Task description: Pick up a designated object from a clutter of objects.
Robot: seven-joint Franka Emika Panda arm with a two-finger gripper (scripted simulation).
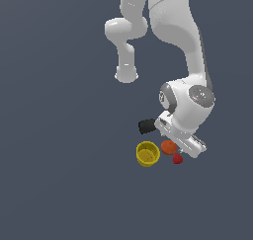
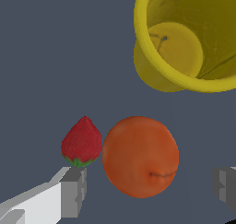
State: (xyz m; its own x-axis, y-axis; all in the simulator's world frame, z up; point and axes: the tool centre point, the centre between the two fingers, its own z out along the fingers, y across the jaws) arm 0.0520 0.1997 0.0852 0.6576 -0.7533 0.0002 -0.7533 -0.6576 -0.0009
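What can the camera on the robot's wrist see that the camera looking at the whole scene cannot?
Only the wrist view shows the gripper with its two grey fingertips spread open on either side of the round orange fruit, and the inside bottom of the yellow cup. Only the exterior view shows the white robot arm and a black cylindrical object beside the wrist. Both show the fruit, the cup and the small red strawberry on the dark grey surface.
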